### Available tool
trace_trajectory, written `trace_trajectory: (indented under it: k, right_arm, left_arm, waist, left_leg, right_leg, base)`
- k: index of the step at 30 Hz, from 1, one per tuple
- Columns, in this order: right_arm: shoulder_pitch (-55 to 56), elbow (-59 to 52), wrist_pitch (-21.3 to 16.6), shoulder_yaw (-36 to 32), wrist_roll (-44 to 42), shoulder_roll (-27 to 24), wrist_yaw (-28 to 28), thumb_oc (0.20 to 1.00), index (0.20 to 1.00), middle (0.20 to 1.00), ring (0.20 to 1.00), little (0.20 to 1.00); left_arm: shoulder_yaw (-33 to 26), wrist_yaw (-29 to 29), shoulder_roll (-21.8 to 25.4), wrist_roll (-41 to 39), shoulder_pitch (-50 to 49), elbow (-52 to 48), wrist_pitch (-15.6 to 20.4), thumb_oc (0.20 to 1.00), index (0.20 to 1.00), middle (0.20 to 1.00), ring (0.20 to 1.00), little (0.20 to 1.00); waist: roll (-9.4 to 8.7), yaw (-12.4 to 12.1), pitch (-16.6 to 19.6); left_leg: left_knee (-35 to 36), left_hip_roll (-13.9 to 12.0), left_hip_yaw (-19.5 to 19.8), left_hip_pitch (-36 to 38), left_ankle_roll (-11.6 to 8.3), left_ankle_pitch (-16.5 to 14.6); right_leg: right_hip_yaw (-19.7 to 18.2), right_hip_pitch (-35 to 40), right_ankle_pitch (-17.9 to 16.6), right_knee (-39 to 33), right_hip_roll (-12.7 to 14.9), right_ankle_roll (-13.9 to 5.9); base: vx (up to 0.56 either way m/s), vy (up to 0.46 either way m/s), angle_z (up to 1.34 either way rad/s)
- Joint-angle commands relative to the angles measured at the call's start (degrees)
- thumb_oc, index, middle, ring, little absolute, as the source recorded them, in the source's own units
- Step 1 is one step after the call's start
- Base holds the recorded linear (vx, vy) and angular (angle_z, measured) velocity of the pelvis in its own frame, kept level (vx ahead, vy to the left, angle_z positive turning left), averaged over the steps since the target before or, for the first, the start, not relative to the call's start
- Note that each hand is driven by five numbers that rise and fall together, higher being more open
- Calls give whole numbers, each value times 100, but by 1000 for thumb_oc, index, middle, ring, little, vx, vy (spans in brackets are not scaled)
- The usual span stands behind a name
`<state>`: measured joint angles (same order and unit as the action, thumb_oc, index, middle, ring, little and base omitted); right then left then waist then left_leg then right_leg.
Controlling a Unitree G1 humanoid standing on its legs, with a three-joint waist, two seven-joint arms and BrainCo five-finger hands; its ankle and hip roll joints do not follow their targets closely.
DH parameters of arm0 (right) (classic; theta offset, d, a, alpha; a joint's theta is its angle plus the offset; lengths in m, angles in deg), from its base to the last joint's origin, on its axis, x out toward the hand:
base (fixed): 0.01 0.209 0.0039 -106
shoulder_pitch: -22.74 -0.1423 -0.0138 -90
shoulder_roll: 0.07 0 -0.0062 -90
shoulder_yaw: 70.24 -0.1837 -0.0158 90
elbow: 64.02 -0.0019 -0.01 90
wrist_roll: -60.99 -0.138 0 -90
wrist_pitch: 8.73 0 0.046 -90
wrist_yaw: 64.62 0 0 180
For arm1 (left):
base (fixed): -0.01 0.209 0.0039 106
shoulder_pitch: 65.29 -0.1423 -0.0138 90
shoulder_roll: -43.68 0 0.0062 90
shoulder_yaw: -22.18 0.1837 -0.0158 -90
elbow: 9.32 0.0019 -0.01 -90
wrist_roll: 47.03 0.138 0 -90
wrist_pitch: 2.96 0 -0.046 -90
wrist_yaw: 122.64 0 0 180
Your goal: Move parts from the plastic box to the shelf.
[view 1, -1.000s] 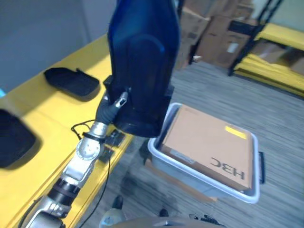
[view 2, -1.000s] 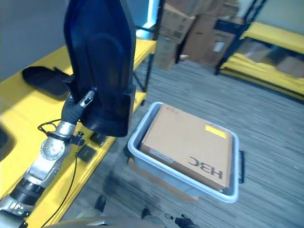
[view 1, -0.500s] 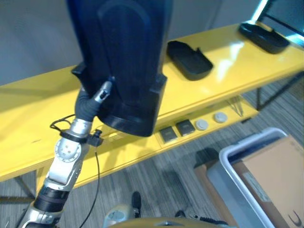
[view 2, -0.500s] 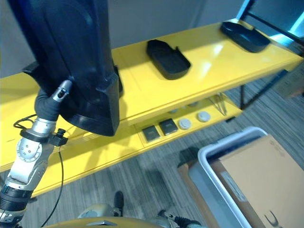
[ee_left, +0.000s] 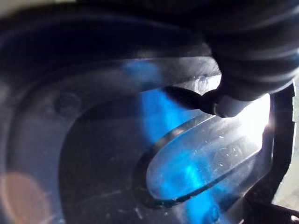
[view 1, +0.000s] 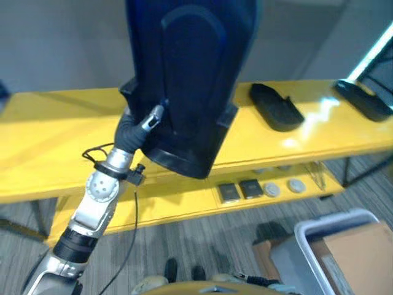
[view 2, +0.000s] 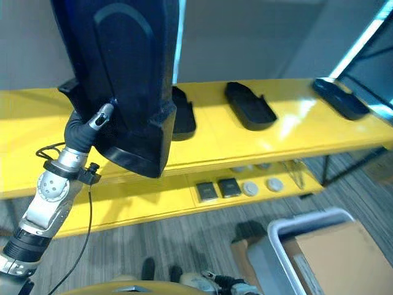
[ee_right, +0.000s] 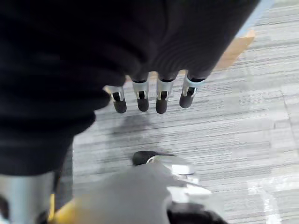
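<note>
Part (view 1: 187, 80): a large dark blue-black moulded piece, held upright in front of the head camera and above the yellow shelf (view 1: 55, 132). Left hand (view 1: 144, 123) is at its lower near face, arm rising from lower left; one silver finger shows against the part, and in the left wrist view a dark-tipped finger (ee_left: 219, 103) lies on the part's inner moulded surface (ee_left: 93, 154). The fingers seem curled against it, a grip on the part as far as I can judge, though most of the hand is hidden behind the piece. Right hand (ee_right: 149, 95) hangs low over the striped floor, fingers straight and relaxed, holding nothing. Shelf top already carries three similar dark parts: one partly behind the carried piece (view 2: 183, 117), one mid-shelf (view 2: 249, 106), one toward the far right end (view 2: 341, 98). Small square and round items (view 2: 236, 185) sit on the lower ledge under the shelf top. The plastic box (view 2: 276, 246) is at lower right on the floor, with a brown carton (view 2: 331, 252) inside it. Judgement: task is mid-course. Several parts look placed; this one is lifted clear of the box and facing the shelf, not yet set down. What remains in the box besides the carton cannot be told.
</note>
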<state>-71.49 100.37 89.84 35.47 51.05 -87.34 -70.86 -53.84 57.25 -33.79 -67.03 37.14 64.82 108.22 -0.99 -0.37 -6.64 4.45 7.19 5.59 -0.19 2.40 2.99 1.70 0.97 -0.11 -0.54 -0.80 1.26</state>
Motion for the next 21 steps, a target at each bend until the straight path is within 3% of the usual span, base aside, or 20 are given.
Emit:
trace_trajectory:
  k: [1,4,6,7,8,9,13,15,17,18,21]
  right_arm:
    - [-24,273,-8,236,384,-72,-157,1000,1000,1000,1000,1000]
    - [-8,307,80,150,-32,-179,21,1000,1000,1000,1000,1000]
    - [-61,361,142,29,-239,-244,-26,1000,1000,1000,1000,1000]
    - [-96,417,167,-64,-98,-327,-107,1000,1000,1000,1000,1000]
    - [-98,428,155,-73,-29,-343,-120,1000,1000,1000,1000,1000]
    - [-76,450,106,-90,122,-432,-140,1000,1000,1000,1000,1000]
    - [-31,394,154,-123,-93,-592,-91,1000,1000,1000,1000,1000]
    - [-68,375,255,-199,-207,-662,-119,1000,1000,1000,1000,1000]
    - [-80,407,421,-285,-285,-657,-136,1000,1000,1000,1000,1000]
    - [-81,405,424,-286,-286,-654,-134,1000,1000,1000,1000,1000]
    - [-58,432,579,-470,-623,-591,319,1000,1000,1000,1000,1000]
  left_arm:
    - [-178,-116,-109,-262,156,-259,134,200,200,200,200,200]
    - [-78,-8,-195,-384,80,-152,97,200,200,200,200,200]
    - [-19,-92,-214,-295,18,-111,139,200,200,200,200,200]
    - [17,-239,-206,-190,-68,-71,194,200,200,200,200,200]
    - [15,-262,-202,-191,-86,-69,188,200,200,200,200,200]
    - [32,-345,-166,-191,-102,10,213,200,200,200,200,200]
    - [51,-463,-125,-96,-66,185,309,200,200,200,200,200]
    - [48,-601,-107,-1,-11,309,339,200,200,200,200,200]
    - [-8,-685,-17,-61,69,455,303,200,200,200,200,200]
    - [-7,-685,-15,-62,72,456,302,200,200,200,200,200]
    - [-46,-581,130,-155,119,646,83,200,200,200,200,200]
  waist:
    - [77,-26,161]
    - [104,-20,110]
    - [142,2,115]
    - [196,34,122]
    - [207,41,122]
    - [250,72,103]
    - [354,120,39]
    - [400,149,-5]
    - [418,119,-33]
    - [412,120,-35]
    - [417,40,-72]
  left_leg:
    - [-822,-149,-514,249,-6,-725]
    - [-836,-525,-1081,181,-245,-567]
    - [-659,-755,-1235,244,-356,-433]
    - [-401,-1152,-1454,306,-562,-145]
    - [-347,-1243,-1496,310,-613,-72]
    - [-207,-1637,-1718,241,-801,283]
    - [-91,-2202,-1778,115,-1015,840]
    - [-92,-2340,-1725,113,-1037,880]
    - [-66,-2230,-1458,178,-977,590]
    - [-69,-2224,-1456,178,-975,586]
    - [-154,-1915,-1205,295,-839,270]
  right_leg:
    - [368,186,-188,-48,116,-446]
    - [776,349,-177,-84,279,-457]
    - [892,387,-139,-69,341,-462]
    - [1032,430,-77,-39,427,-478]
    - [1057,445,-58,-29,442,-479]
    - [1153,516,25,33,505,-495]
    - [1206,623,250,256,571,-482]
    - [1170,663,386,440,641,-477]
    - [1054,618,501,713,819,-550]
    - [1055,615,509,725,826,-553]
    - [1054,551,477,1000,1145,-729]
  base:
    - [61,26,54]
    - [56,124,73]
    - [90,270,93]
    - [85,289,65]
    - [142,457,59]
    - [103,310,45]
    - [124,323,41]
    - [193,457,28]
    - [188,445,17]
    - [214,372,-1]
    - [206,290,1]
